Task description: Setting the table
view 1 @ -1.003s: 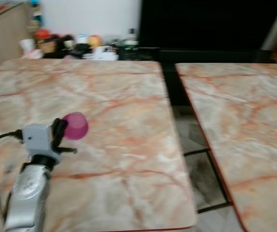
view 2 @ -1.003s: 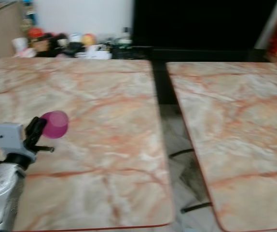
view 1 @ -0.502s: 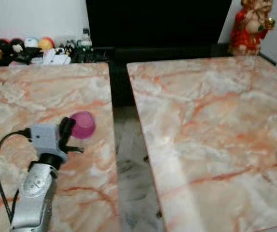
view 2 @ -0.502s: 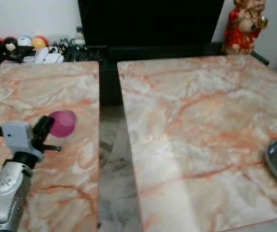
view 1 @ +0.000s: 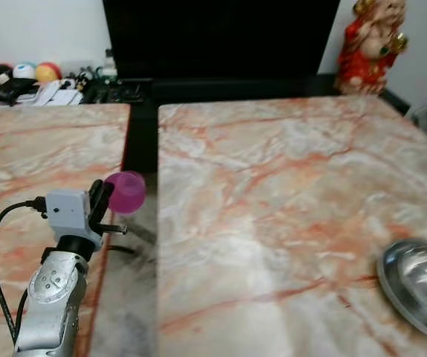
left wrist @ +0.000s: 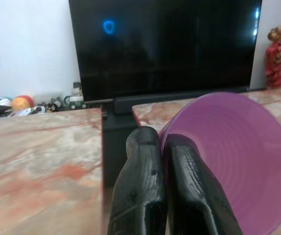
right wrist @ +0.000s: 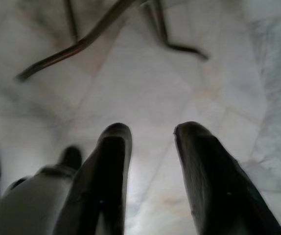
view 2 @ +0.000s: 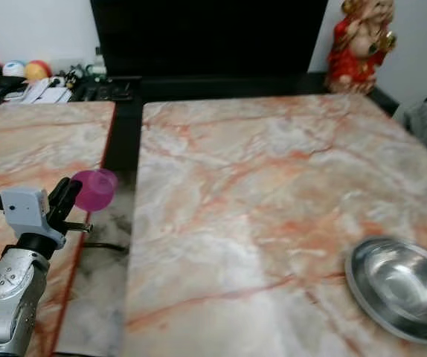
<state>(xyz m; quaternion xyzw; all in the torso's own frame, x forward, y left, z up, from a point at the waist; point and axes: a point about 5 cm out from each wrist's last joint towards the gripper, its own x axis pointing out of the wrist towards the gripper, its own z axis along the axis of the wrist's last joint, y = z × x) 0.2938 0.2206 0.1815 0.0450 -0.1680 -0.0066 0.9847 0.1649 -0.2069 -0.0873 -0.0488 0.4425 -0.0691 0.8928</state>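
Note:
My left gripper (view 1: pixel 103 201) is shut on the rim of a purple plastic cup (view 1: pixel 126 192), held tilted in the air over the gap between two marble-patterned tables. The wrist view shows the two black fingers (left wrist: pixel 152 191) pinching the purple cup (left wrist: pixel 238 156) at its rim. A steel bowl (view 1: pixel 419 286) rests near the front right corner of the right table (view 1: pixel 273 193). My right gripper (right wrist: pixel 152 147) hangs low over the pale floor, its fingers apart with nothing between them.
The left table (view 1: pixel 35 156) lies at my left, with a narrow gap of floor (view 1: pixel 128 297) between the tables. Behind stand a large black screen (view 1: pixel 221 37), a red figurine (view 1: pixel 366 44) and small toys (view 1: pixel 27 74) on a low shelf.
The camera has swung to the right, so the right table and the steel bowl have come further into view. The left gripper keeps the cup in the same hold.

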